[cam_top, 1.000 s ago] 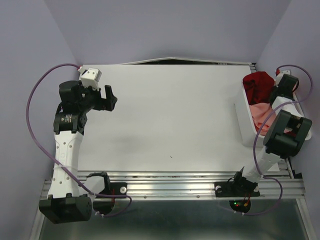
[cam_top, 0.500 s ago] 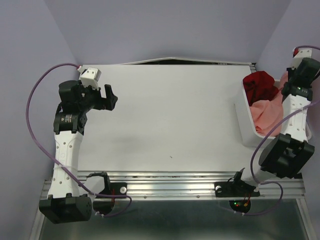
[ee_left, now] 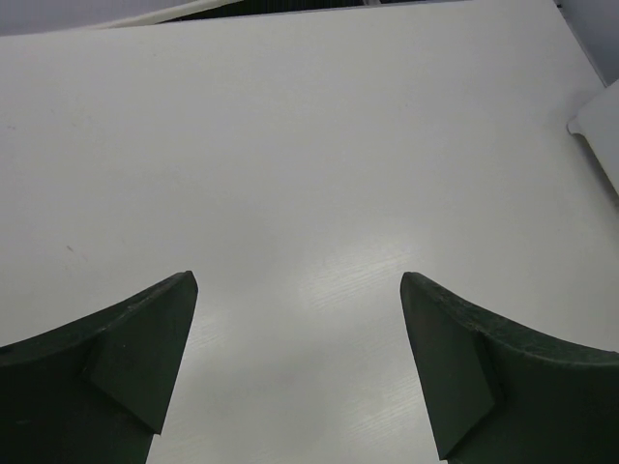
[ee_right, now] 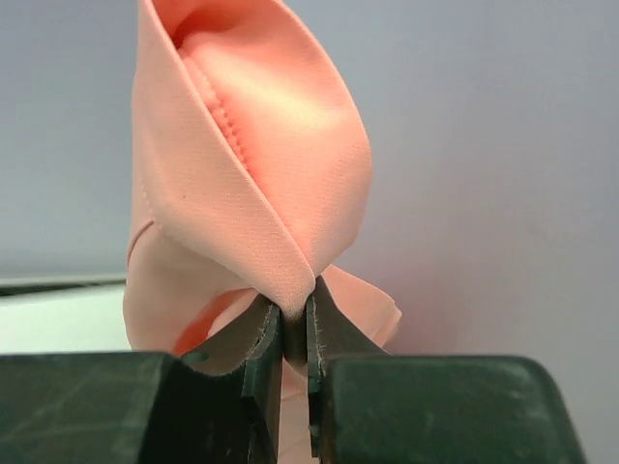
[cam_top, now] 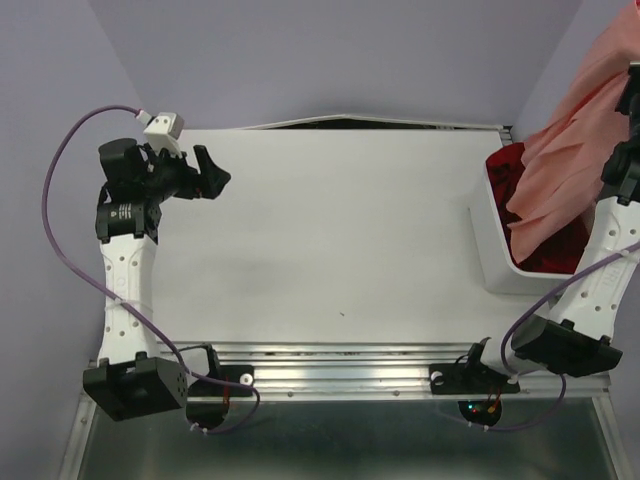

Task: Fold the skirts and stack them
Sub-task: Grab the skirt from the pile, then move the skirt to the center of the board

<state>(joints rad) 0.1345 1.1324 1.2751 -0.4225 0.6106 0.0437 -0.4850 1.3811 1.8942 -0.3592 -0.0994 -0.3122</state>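
Note:
The salmon-pink skirt hangs in long pleats from the top right corner down over the white bin. My right gripper is shut on a fold of this skirt, raised high by the right wall; in the top view the gripper itself is hidden at the frame edge. The deep red skirt lies crumpled in the bin, mostly covered by the pink one. My left gripper is open and empty above the table's far left; the left wrist view shows bare table between its fingers.
The white plastic bin stands at the table's right edge; its corner shows in the left wrist view. The white table spans the middle. Purple walls close in on both sides and at the back.
My right gripper has risen from the bin, lifting the salmon-pink skirt up out of it. My left arm has swung a little back and to the left.

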